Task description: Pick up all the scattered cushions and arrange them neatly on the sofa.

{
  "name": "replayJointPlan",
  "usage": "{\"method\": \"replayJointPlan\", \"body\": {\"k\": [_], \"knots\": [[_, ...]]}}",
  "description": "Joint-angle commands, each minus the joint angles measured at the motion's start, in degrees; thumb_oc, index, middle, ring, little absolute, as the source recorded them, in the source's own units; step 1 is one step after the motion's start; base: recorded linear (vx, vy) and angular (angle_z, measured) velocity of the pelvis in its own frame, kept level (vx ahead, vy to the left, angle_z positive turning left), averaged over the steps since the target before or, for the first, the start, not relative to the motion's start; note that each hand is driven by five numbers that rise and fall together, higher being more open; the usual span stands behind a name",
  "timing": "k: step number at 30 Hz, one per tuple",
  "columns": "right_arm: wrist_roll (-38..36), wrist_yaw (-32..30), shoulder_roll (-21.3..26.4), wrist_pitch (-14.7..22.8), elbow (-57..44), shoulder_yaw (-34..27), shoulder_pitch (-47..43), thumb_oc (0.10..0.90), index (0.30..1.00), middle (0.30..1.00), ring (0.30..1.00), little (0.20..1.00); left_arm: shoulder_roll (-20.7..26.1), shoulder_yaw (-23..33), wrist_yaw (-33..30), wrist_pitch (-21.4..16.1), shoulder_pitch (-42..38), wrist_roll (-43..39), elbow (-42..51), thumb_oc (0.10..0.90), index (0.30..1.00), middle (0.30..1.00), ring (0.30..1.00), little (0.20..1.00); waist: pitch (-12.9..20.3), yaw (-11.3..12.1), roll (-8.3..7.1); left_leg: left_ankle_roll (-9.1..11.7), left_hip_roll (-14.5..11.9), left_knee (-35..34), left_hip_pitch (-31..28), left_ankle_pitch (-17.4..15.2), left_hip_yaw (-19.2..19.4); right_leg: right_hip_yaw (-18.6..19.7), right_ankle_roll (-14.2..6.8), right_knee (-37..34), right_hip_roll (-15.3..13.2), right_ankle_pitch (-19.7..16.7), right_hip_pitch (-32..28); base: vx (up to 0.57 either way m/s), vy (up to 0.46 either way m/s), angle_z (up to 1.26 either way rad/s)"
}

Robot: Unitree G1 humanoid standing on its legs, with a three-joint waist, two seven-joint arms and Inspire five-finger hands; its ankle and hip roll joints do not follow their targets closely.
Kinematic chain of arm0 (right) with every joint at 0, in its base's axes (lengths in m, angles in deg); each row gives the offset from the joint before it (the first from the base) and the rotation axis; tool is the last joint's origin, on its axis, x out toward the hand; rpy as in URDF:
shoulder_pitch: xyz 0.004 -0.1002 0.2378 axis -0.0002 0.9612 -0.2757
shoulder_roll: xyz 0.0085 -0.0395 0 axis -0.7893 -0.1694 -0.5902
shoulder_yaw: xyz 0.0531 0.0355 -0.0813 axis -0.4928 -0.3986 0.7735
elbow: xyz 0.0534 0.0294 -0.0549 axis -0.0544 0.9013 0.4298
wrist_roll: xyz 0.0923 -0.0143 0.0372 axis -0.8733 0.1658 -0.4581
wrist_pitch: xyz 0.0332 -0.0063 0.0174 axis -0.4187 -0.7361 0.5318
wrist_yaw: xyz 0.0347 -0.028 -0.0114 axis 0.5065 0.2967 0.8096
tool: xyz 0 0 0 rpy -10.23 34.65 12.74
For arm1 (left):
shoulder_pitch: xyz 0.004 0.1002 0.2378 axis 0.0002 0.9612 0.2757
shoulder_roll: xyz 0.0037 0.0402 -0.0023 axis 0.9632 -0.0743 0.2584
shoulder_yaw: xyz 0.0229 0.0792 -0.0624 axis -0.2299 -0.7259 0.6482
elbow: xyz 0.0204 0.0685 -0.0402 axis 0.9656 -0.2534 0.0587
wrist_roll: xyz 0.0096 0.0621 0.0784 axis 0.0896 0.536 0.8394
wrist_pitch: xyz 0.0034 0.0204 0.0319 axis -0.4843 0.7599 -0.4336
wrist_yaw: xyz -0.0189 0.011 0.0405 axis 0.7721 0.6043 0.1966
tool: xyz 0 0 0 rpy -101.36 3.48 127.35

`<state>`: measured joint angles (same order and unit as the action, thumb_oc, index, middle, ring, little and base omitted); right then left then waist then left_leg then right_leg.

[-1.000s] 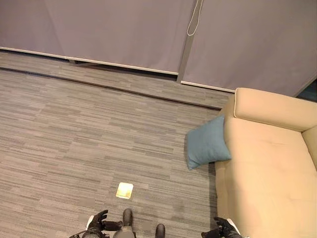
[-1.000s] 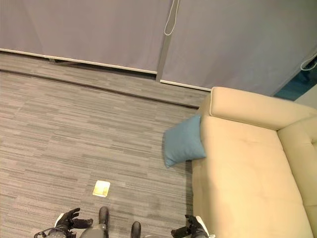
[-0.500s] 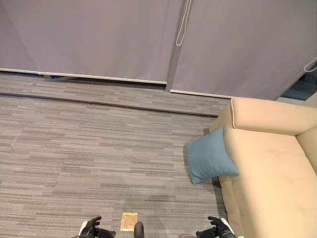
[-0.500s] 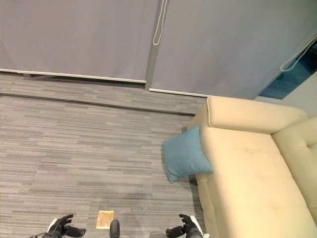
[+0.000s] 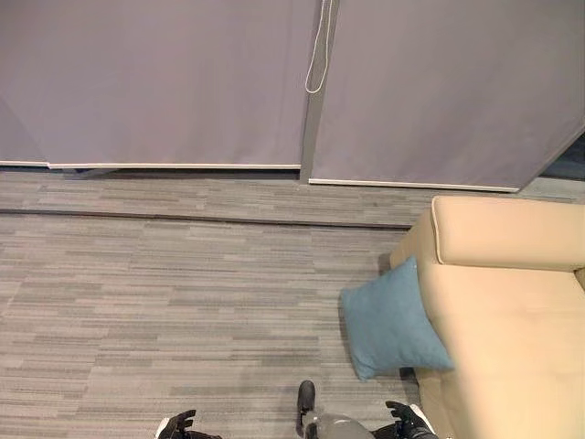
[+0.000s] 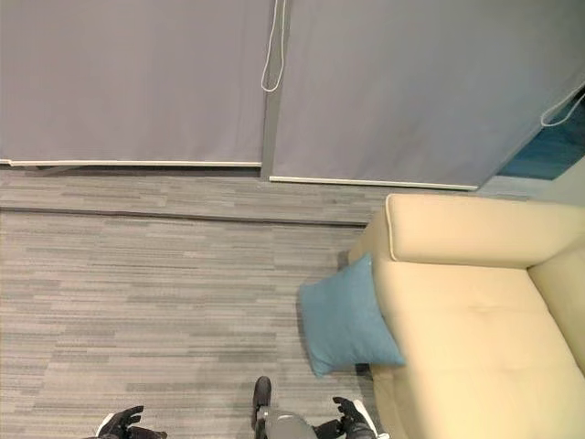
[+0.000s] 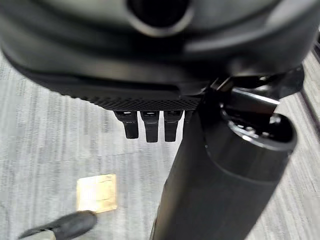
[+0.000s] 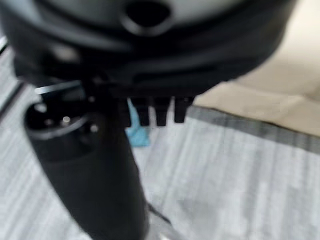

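You're looking at one blue cushion sitting on the grey floor, tilted up and leaning against the front of the beige sofa, touching it just below the armrest. There's lots of open floor stretching to your left of it, running up to the grey curtains along the far edge. Your left hand and right hand are hanging low with fingers loosely spread, holding nothing, both well short of the cushion.
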<state>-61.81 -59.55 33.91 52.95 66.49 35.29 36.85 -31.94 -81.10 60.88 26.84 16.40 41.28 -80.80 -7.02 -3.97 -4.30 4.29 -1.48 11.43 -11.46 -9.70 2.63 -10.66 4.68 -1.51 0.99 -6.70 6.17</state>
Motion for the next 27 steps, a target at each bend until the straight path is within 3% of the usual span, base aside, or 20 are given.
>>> {"method": "replayJointPlan", "body": {"k": [1,4,5,8,11,13,15,21,23,24,25,26,27], "knots": [[0.5,-1.6,2.5,1.0,1.2,-0.3,-1.3,0.800,0.900,0.900,0.900,0.900,2.9,-0.1,-0.2,-0.9,-0.8,0.9,2.2,0.800,0.900,0.900,0.900,0.900,1.1,-0.4,-2.62,1.5,1.6,10.6,11.1,4.9,1.8,2.1,-9.2,2.2,-2.5,5.4,-2.7,0.15,-0.080,0.00],[-0.2,-1.6,2.9,0.8,1.2,-0.4,-1.4,0.800,0.900,0.900,0.900,0.900,2.9,-0.2,-0.3,-0.8,-1.0,0.3,2.7,0.800,0.900,0.900,0.900,0.900,0.6,0.1,-3.35,0.9,1.0,15.5,14.0,5.5,2.6,2.8,-8.4,1.9,-2.7,6.2,-4.2,0.14,-0.048,-0.13],[-0.6,-1.5,3.2,0.6,1.4,-0.5,-1.5,0.800,0.900,0.900,0.900,0.900,2.9,-0.3,-0.2,-0.7,-1.1,0.1,2.7,0.800,0.900,0.900,0.900,0.900,0.5,0.6,-4.08,-0.2,1.0,15.5,17.1,4.4,3.3,3.7,-8.4,1.7,-3.2,6.8,-5.3,0.18,0.000,-0.04],[-0.7,-1.6,3.6,0.6,1.6,-0.8,-1.7,0.800,0.900,0.900,0.900,0.900,2.8,-0.9,0.0,-0.6,-1.1,0.6,2.2,0.800,0.900,0.900,0.900,0.900,0.8,0.9,-4.44,-1.3,0.8,7.3,19.7,2.3,3.7,5.1,-9.2,0.2,-3.2,8.0,-7.3,0.22,0.029,-0.26],[-0.6,-2.2,3.6,0.6,1.9,-0.6,-1.7,0.800,0.900,0.900,0.900,0.900,2.5,-0.9,-0.1,-0.9,-1.0,0.1,1.9,0.800,0.900,0.900,0.900,0.900,0.4,2.4,-3.15,-0.7,2.1,-3.7,22.4,8.8,0.3,7.4,-9.3,-0.5,-1.4,9.4,-9.9,0.23,0.081,-0.20],[-0.6,-2.4,3.8,0.6,2.1,-0.6,-2.0,0.800,0.900,0.900,0.900,0.900,2.2,-0.8,-0.2,-1.2,-1.2,-1.3,1.9,0.800,0.900,0.900,0.900,0.900,0.0,3.4,-2.63,0.1,2.6,-6.2,24.7,11.6,-2.7,9.0,-9.1,-0.1,-0.6,10.2,-11.1,0.24,0.094,-0.35],[0.0,-2.2,3.5,0.6,2.4,-0.6,-2.1,0.800,0.900,0.900,0.900,0.900,2.0,-0.7,0.3,-0.8,-1.2,-1.2,1.4,0.800,0.900,0.900,0.900,0.900,0.9,3.5,-2.34,-0.5,2.3,-9.5,22.2,11.2,-3.3,9.9,-9.3,0.6,-0.4,11.4,-11.9,0.26,0.133,-0.75],[0.8,-1.8,2.6,0.5,2.4,0.0,-2.9,0.800,0.900,0.900,0.900,0.900,2.3,-0.3,0.2,-0.7,-1.2,-0.4,1.7,0.800,0.900,0.900,0.900,0.900,2.4,3.8,-2.91,-2.5,2.9,-9.3,18.8,9.1,-1.0,11.4,-11.0,6.5,-2.1,11.0,-10.6,0.18,0.135,-0.61],[0.8,-1.4,2.0,0.4,1.9,0.2,-3.9,0.800,0.900,0.900,0.900,0.900,3.3,-0.6,0.3,-0.6,-2.1,-0.6,2.4,0.800,0.900,0.900,0.900,0.900,2.2,3.2,-2.70,-3.9,2.5,-9.7,16.6,7.7,0.7,11.1,-13.1,15.5,-3.0,7.6,-6.1,0.15,0.149,-0.55],[0.8,-1.4,2.0,0.4,1.9,0.2,-3.9,0.800,0.900,0.900,0.900,0.900,3.3,-0.6,0.3,-0.6,-2.1,-0.6,2.4,0.800,0.900,0.900,0.900,0.900,2.2,3.2,-2.72,-3.9,2.5,-9.7,16.6,7.7,0.8,11.1,-13.1,15.6,-3.0,7.6,-6.0,0.07,0.107,-0.74],[0.6,-1.3,1.5,0.6,1.3,0.4,-4.3,0.800,0.900,0.900,0.900,0.900,4.0,-0.8,0.0,-0.6,-3.0,-0.5,2.6,0.800,0.900,0.900,0.900,0.900,1.4,2.7,-2.17,-4.5,1.7,-9.7,15.5,7.0,2.1,9.0,-14.5,21.4,-4.1,5.9,-2.6,0.07,0.112,-0.73],[0.8,-1.2,1.4,0.6,1.1,0.6,-4.4,0.800,0.900,0.900,0.900,0.900,4.2,-0.8,-0.1,-0.6,-3.0,-0.4,2.5,0.800,0.900,0.900,0.900,0.900,1.2,2.5,-1.78,-4.7,1.3,-9.8,14.6,6.4,3.0,6.5,-14.5,22.5,-5.3,5.5,-1.3,0.16,0.156,-0.48],[1.2,-1.1,1.3,0.5,1.0,0.8,-4.5,0.800,0.900,0.900,0.900,0.900,4.4,-0.6,-0.3,-0.5,-2.8,-0.4,2.2,0.800,0.900,0.900,0.900,0.900,1.3,2.6,-1.37,-4.6,0.9,-10.2,13.1,5.5,4.7,0.3,-13.6,20.1,-8.3,6.6,-0.6,0.17,0.097,-0.63]]}}
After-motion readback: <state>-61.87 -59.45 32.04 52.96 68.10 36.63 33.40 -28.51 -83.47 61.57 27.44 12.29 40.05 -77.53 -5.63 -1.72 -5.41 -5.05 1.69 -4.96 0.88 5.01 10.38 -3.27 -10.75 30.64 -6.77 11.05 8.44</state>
